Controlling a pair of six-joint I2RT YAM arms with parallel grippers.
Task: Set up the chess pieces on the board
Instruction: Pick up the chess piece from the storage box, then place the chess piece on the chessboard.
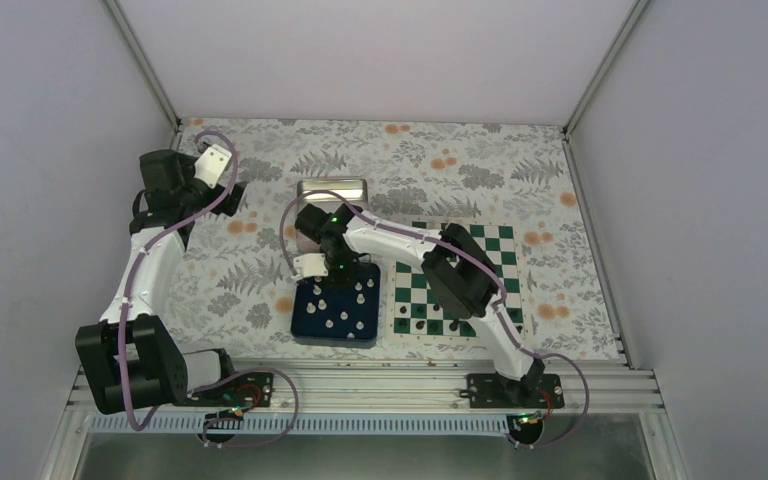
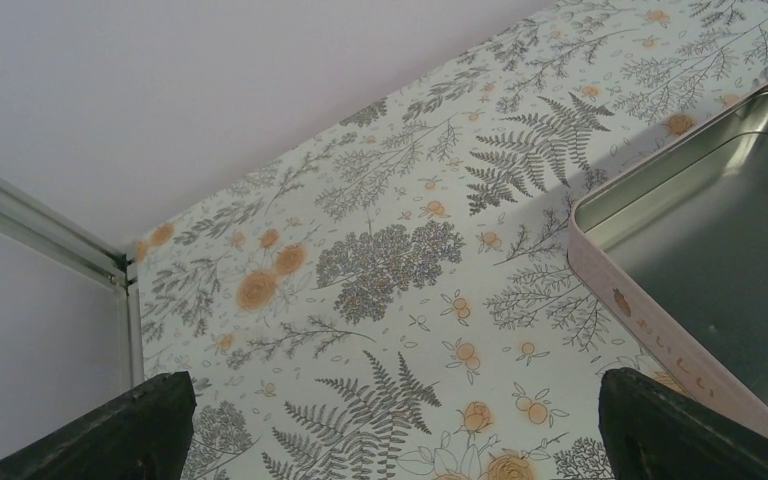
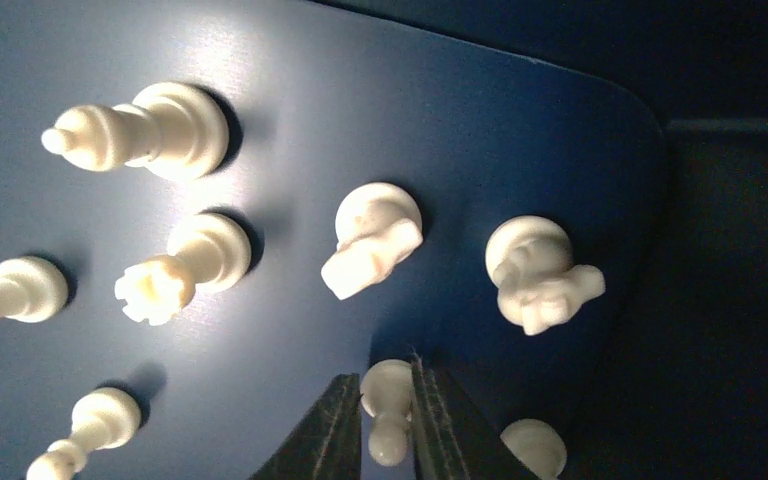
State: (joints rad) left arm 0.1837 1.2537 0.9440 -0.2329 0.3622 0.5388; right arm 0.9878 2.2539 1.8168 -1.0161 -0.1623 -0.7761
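Pale walls (image 1: pixel 380 50) box a floral tabletop (image 1: pixel 250 270); left hand (image 2: pixel 400 430) gapes empty, right hand (image 3: pixel 384 385) pinches a white pawn (image 3: pixel 388 440) in the tray (image 3: pixel 290 120).

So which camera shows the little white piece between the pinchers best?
Right wrist view: the pawn sits close up between the right gripper's fingers. From the top, that gripper hides it; the left wrist view misses it.
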